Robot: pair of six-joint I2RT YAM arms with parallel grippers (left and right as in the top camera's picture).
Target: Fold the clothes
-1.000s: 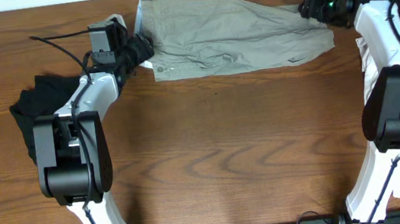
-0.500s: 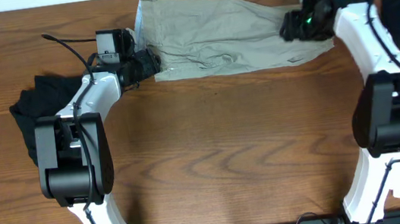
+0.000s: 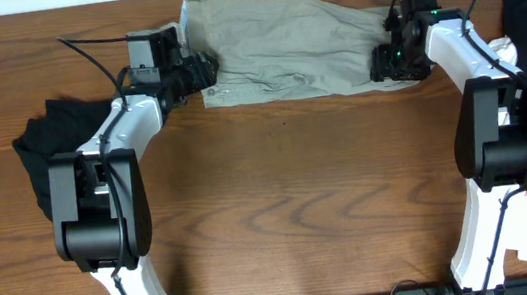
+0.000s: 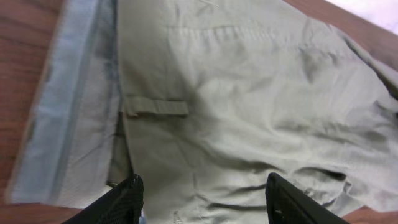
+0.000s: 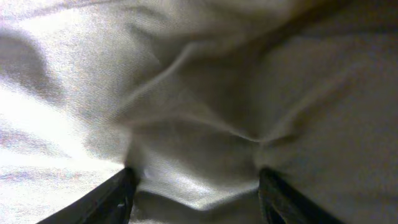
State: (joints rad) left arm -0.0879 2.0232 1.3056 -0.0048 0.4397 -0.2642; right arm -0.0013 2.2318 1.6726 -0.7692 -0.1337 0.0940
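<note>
While the khaki shorts point(image 3: 302, 47) lie stretched across the twelve o'clock side of the tabletop point(image 3: 290, 195), I have one set of fingers at each end of them. My left fingers point(image 4: 121, 205) stand wide apart over the waistband point(image 4: 74, 112) end at eleven o'clock, with nothing gripped. My right fingers point(image 5: 106, 202) are also spread, pressed down into the leg end at one o'clock with a ridge of cloth bunched between them.

The main risk I see is an uneven grab. From so close, my right wrist view shows only cloth, so I cannot tell whether that ridge is one layer or both. If I close on the top layer alone, the leg would peel open as it lifts and the fold would come out skewed.

On the left I sit near the corner of the waistband. A shallow bite there could slip free partway through the fold.

The shorts also lie close to the far edge, so a drag instead of a lift could push them off. The black garment point(image 3: 43, 154) at nine o'clock lies well apart and should not interfere.
</note>
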